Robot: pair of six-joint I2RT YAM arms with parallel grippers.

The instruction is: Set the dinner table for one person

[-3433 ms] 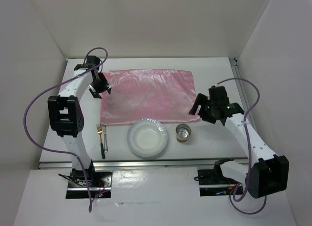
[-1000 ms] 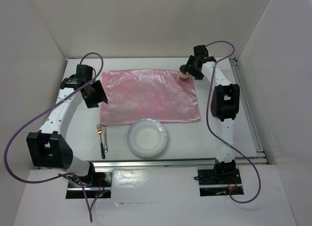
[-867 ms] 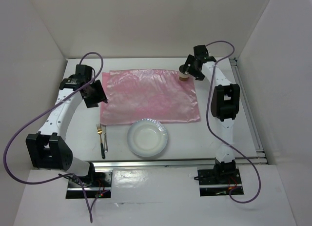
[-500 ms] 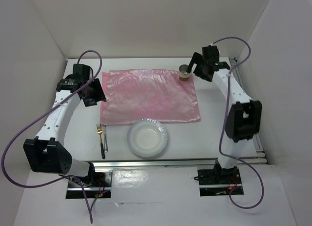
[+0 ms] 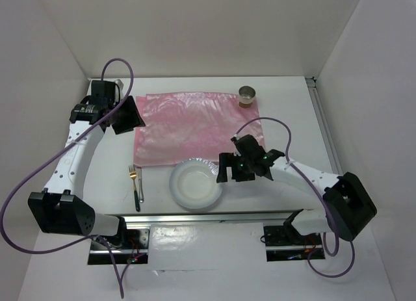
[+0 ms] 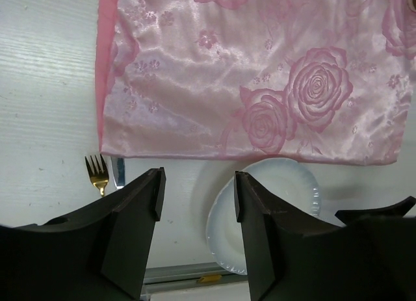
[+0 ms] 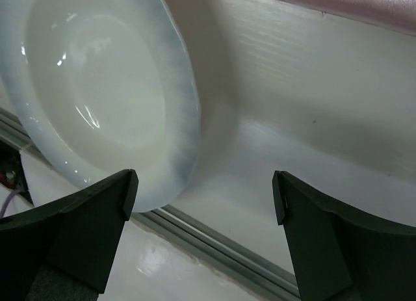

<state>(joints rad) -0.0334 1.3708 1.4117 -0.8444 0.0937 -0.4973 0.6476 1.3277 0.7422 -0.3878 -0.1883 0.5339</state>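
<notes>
Smooth white dinner table (image 5: 299,106), rail-edged, gives me bare room right of the mat (image 5: 195,125); right gripper (image 7: 205,184) gapes empty beside the plate (image 7: 97,99), left gripper (image 6: 198,181) parted, holding nothing.

Your dinner table (image 5: 292,119): a large, flat, white rectangular top, level, with metal rails (image 5: 195,216) along its near and right edges. Close up, the surface shows faint grain lines and small specks. On it you have a pink mat (image 5: 195,125) mid-far, a plate (image 5: 196,184) near the front rail, a fork (image 5: 135,184) left of the plate, and a cup (image 5: 247,95) at the mat's far-right corner.
</notes>
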